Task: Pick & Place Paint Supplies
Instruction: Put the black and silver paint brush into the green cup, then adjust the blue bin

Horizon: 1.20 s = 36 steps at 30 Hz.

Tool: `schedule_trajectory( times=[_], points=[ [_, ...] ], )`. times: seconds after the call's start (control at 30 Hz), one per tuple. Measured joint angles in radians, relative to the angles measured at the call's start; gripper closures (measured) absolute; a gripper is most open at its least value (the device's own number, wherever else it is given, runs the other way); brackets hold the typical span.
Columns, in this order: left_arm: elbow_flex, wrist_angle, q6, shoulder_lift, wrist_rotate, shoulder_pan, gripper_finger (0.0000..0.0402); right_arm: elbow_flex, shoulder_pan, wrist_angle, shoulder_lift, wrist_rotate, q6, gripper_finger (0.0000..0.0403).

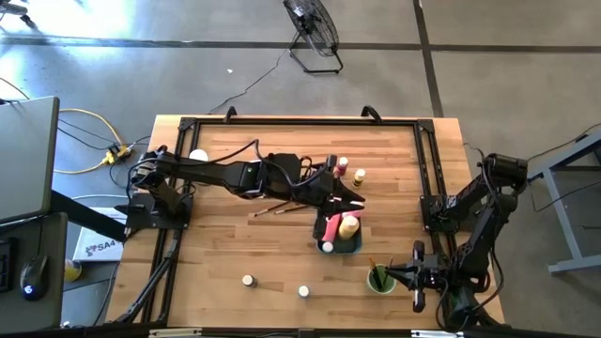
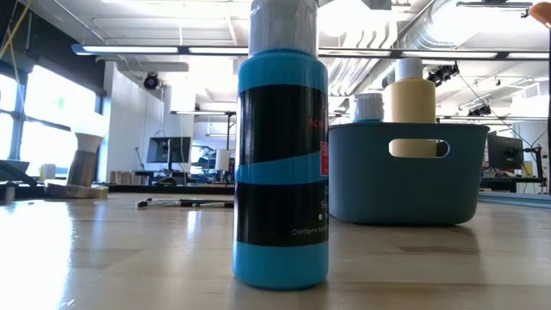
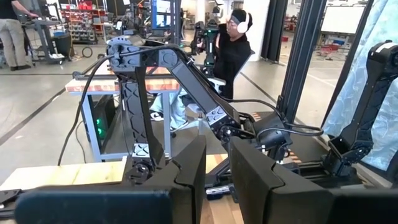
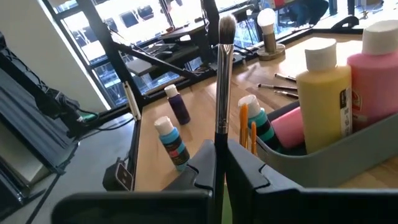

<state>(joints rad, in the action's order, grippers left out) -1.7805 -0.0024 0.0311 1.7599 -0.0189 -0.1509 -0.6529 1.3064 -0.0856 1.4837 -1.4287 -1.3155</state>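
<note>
The blue-grey plastic tray [image 1: 355, 246] in the middle of the wooden table [image 1: 216, 244] holds a pink squeeze bottle [image 1: 331, 227], a yellow squeeze bottle [image 1: 349, 225] and a small white-capped jar [image 1: 327, 247]. The round green cup [image 1: 380, 280] near the front right edge has thin brushes standing in it.

The right gripper [image 4: 220, 163] sits low beside this cup; its dark fingers are pressed together on a thin paintbrush with a dark handle [image 4: 222, 81], held upright with the bristles on top. The left gripper [image 3: 217, 171] is stretched over the table just behind the tray, and its fingers stand a little apart with nothing seen between them.

More brown-handled brushes [image 1: 277, 207] lie flat left of the tray. Two tiny pale-capped jars [image 1: 248, 280] stand near the front edge.
</note>
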Motion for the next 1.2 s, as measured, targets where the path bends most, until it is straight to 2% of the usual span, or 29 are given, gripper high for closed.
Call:
schedule_trajectory(
  times=[0.13,0.37,0.6,0.8,1.03,1.2],
  points=[
    [0.0,-0.001,0.0,0.0,0.0,0.0,0.0332,0.0,0.0,0.0,0.0,0.039,-0.004,0.0387],
    [0.0,-0.001,0.0,0.0,0.0,0.0,0.0332,0.0,-0.007,0.001,0.0,0.047,-0.024,0.033],
    [0.0,-0.015,0.0,0.0,0.0,0.0,0.0332,0.0,-0.007,0.001,0.0,0.062,-0.019,0.0296],
    [0.0,-0.026,0.0,0.0,0.0,0.0,0.0332,0.0,-0.007,-0.005,0.0,0.096,-0.018,0.0278],
    [0.0,-0.026,0.0,0.0,0.0,0.0,0.0332,0.0,-0.007,-0.015,0.0,0.092,-0.014,0.0261],
    [0.0,-0.026,0.0,0.0,0.0,0.0,0.0332,0.0,-0.007,-0.003,-0.018,0.07,0.026,0.0263]
  ],
)
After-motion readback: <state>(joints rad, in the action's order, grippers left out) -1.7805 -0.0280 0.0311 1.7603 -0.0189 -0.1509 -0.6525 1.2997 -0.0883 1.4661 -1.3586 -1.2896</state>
